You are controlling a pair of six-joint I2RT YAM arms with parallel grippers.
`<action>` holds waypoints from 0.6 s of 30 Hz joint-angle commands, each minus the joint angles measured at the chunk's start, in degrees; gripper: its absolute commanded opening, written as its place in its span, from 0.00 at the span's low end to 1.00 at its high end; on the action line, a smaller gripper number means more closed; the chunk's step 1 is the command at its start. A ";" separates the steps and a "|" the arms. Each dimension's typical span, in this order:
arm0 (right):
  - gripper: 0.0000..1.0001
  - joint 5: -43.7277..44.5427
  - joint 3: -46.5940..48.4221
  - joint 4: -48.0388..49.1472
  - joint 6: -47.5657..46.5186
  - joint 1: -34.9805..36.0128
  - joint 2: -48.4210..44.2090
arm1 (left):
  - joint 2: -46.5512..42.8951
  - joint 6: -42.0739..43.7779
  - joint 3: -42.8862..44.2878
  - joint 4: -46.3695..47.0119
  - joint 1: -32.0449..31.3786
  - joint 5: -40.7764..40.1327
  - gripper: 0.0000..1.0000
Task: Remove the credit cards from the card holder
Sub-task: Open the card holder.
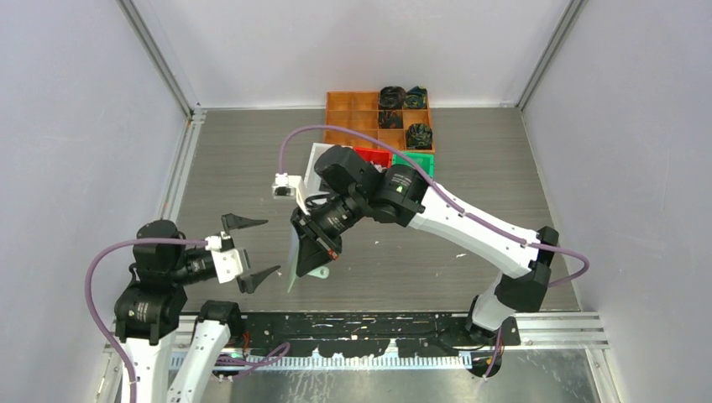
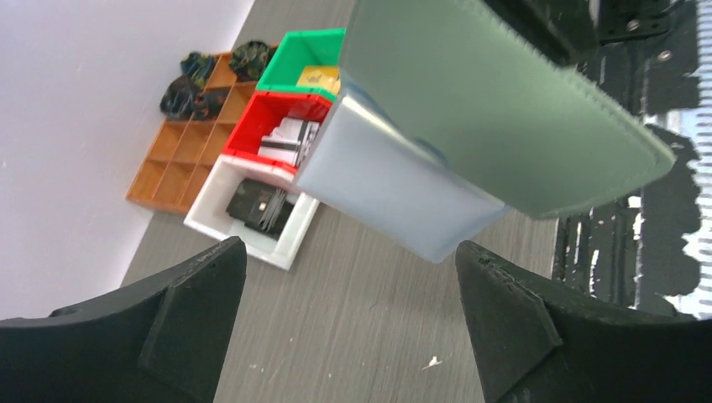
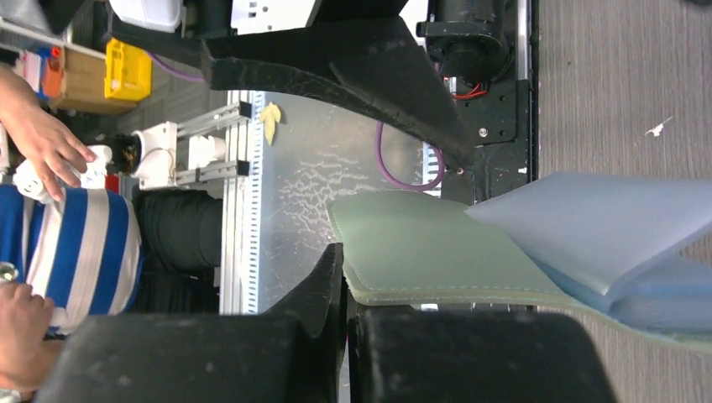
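My right gripper point(image 1: 317, 252) point(image 3: 346, 277) is shut on one edge of the sage-green card holder point(image 1: 295, 262) point(image 3: 420, 248) and holds it up off the table, hanging open. Its bluish clear pockets point(image 2: 395, 180) point(image 3: 604, 222) fan out, and I see no card in them. The green cover point(image 2: 504, 109) fills the top of the left wrist view. My left gripper point(image 1: 270, 246) point(image 2: 348, 260) is open and empty, just left of and below the holder. Black cards point(image 2: 256, 204) lie in the white bin, silvery cards point(image 2: 285, 138) in the red bin, and a gold card point(image 2: 319, 77) in the green bin.
The white bin point(image 1: 319, 155), red bin point(image 1: 374, 156) and green bin point(image 1: 416, 161) stand in a row behind the right arm. An orange compartment tray point(image 1: 361, 109) with dark fabric bundles point(image 1: 390, 96) sits at the back. A person's hands point(image 3: 46, 143) show beyond the table's near edge.
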 commanded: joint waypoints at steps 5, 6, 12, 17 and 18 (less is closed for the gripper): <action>0.01 -1.55 10.25 -3.95 -7.13 4.43 5.14 | 2.79 0.63 6.87 -7.07 0.33 15.57 0.94; 0.01 -1.62 11.55 -5.05 -7.74 4.77 6.19 | 2.40 0.23 7.07 -7.04 0.34 16.06 0.94; 0.01 -1.75 20.23 -11.30 -11.74 5.85 12.45 | 0.87 -8.68 8.77 -8.22 0.34 19.64 0.95; 0.01 -3.53 24.58 -12.88 -14.10 6.02 14.61 | -0.95 -10.25 7.17 -10.63 0.31 19.41 0.97; 0.01 -4.25 24.46 -12.51 -14.24 6.07 14.43 | -1.38 -10.28 6.77 -10.64 0.29 19.35 0.96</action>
